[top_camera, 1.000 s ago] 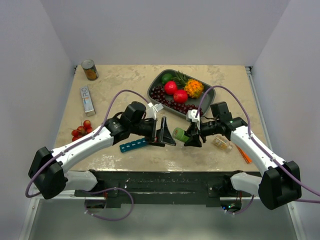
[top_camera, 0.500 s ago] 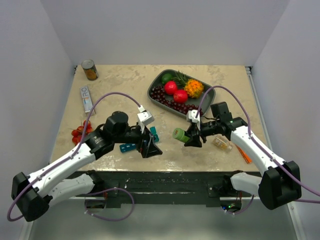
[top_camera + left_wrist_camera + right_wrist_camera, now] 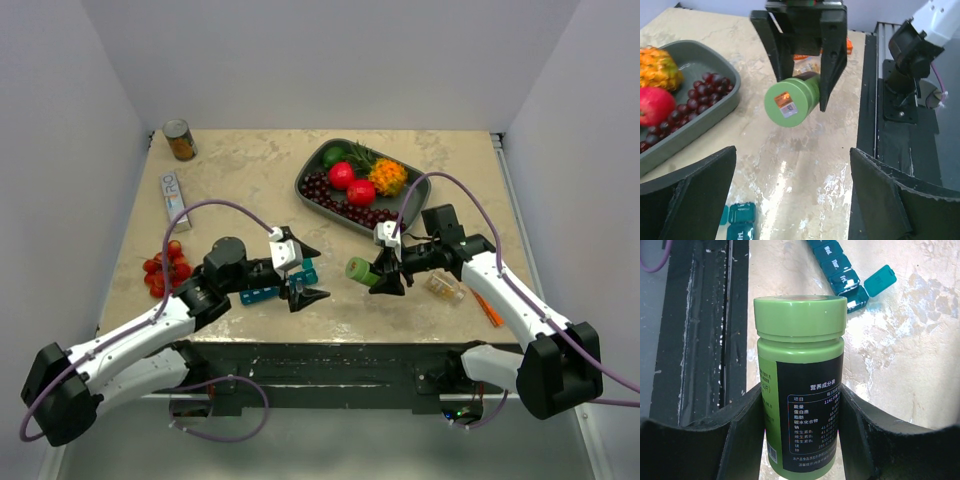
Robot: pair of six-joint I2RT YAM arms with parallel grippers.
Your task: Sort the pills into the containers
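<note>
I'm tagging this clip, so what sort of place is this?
Probably a robot test cell, not a home: plain white walls box in a table, with staged props like a fruit tray.

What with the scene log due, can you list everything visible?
pill organizer: 1, teal, near edge
green bottle: 1, green, held near centre
fruit tray: 1, dark grey, back centre, fruit inside
can: 1, orange label, back left
narrow box: 1, white, left side
cherry tomatoes: cluster, red, left edge
clear bottle: 1, clear, right side
thin stick: 1, orange, right edge
left gripper: 1, black, open, by pill organizer
right gripper: 1, black, shut on green bottle
</note>
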